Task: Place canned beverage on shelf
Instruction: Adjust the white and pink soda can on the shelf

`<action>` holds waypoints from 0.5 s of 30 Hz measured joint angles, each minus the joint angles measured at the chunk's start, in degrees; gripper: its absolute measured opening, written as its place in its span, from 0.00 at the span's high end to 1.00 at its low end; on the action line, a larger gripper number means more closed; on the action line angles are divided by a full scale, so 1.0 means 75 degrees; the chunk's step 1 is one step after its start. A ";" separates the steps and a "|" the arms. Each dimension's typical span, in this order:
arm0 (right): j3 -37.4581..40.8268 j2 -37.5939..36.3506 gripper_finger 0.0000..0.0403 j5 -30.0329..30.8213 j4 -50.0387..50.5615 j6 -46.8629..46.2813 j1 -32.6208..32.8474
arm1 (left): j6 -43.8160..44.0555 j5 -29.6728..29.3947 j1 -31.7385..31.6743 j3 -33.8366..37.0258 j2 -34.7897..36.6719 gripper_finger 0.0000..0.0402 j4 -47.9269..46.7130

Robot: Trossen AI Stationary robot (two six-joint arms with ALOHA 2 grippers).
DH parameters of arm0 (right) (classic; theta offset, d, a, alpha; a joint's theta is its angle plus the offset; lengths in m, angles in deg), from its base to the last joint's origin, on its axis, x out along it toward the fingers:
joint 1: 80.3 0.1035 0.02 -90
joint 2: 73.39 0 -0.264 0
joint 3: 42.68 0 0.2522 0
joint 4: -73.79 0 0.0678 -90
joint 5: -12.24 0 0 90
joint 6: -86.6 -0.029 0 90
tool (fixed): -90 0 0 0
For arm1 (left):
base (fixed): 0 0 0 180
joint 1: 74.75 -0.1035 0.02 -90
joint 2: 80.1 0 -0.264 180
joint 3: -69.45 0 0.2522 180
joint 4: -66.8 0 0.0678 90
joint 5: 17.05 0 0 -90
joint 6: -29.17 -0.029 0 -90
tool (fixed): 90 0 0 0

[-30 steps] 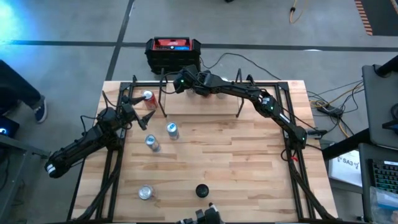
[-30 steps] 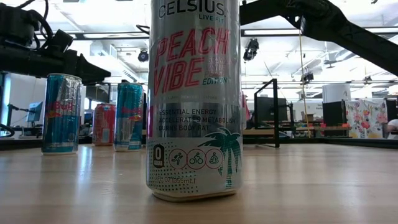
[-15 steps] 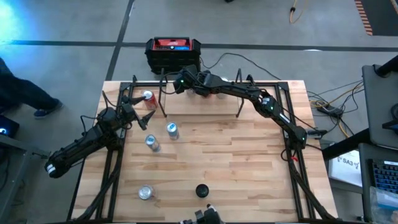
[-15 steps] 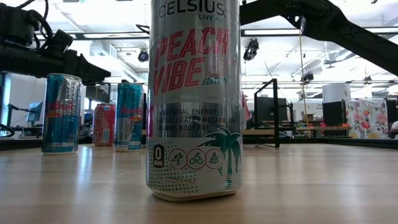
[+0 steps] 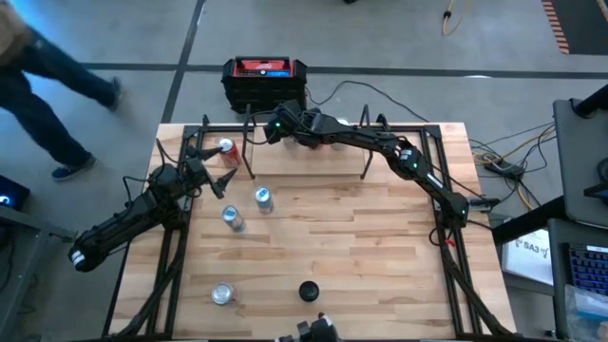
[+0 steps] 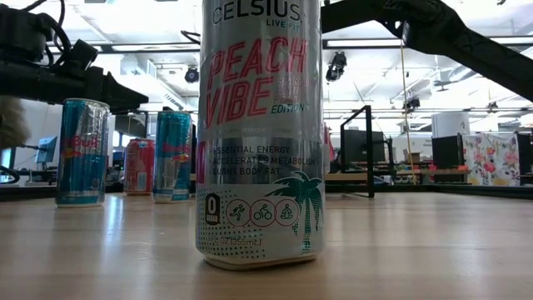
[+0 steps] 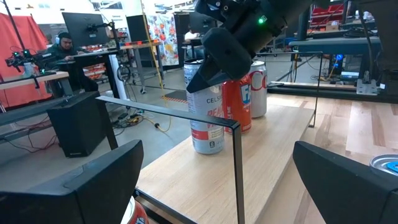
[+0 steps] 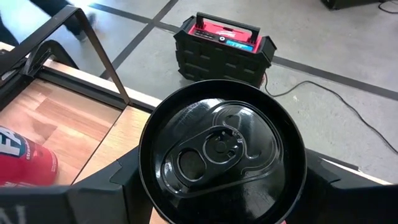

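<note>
So the right gripper (image 5: pixel 276 126) is up at the far end of the table over the shelf (image 7: pixel 273 134), pinching a black-topped can (image 8: pixel 222 149) from both sides, and in the left wrist view that can (image 7: pixel 207 121) sits upright on the plank right against a red can (image 7: pixel 238 102) with another red-and-white can (image 7: pixel 257 93) just behind. The left gripper (image 5: pixel 202 169) has its fingers spread wide with nothing in them, near a red can (image 5: pixel 226 147) at the table's left edge. Two blue cans (image 5: pixel 263 199) stand mid-table, a silver Celsius Peach Vibe can (image 6: pixel 259 133) stands near the front, and a person (image 5: pixel 43 57) is walking past on the floor.
</note>
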 joint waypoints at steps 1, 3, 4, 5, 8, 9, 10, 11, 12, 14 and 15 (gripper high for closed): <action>0.0000 0.0000 0.40 0.0000 0.0000 0.0007 -0.0001 | 0.0001 -0.0001 0.0000 0.0000 0.0000 0.01 0.0000; 0.0000 0.0000 0.40 0.0000 0.0003 0.0009 -0.0001 | 0.0003 -0.0001 0.0001 -0.0001 0.0000 0.01 0.0000; 0.0000 0.0000 0.40 0.0000 0.0002 0.0019 -0.0001 | 0.0001 0.0001 0.0000 0.0000 0.0000 0.01 0.0002; 0.0000 0.0000 0.40 0.0000 0.0000 0.0046 -0.0001 | 0.0003 -0.0001 0.0000 -0.0001 0.0000 0.01 0.0002; 0.0000 0.0000 0.40 0.0002 0.0003 0.0070 -0.0001 | 0.0003 0.0001 0.0000 -0.0001 0.0000 0.01 0.0002; 0.0000 0.0000 0.40 0.0001 0.0003 0.0068 -0.0001 | 0.0003 -0.0001 0.0000 0.0000 0.0000 0.01 0.0000; 0.0000 0.0000 0.40 0.0002 0.0001 0.0050 -0.0001 | 0.0003 0.0001 0.0000 -0.0001 0.0000 0.01 0.0002; 0.0000 0.0000 0.40 0.0001 -0.0001 0.0003 -0.0001 | 0.0003 -0.0001 0.0000 -0.0003 0.0000 0.01 0.0002; 0.0000 0.0000 0.40 0.0001 -0.0016 -0.0042 -0.0001 | 0.0002 0.0000 0.0000 -0.0003 0.0000 0.01 0.0001; 0.0000 0.0000 0.40 0.0000 -0.0082 -0.0123 -0.0001 | 0.0002 0.0000 0.0000 -0.0003 0.0000 0.01 0.0001; 0.0000 0.0000 0.40 0.0000 -0.0121 -0.0129 -0.0001 | 0.0001 0.0000 0.0001 0.0000 0.0000 0.01 0.0001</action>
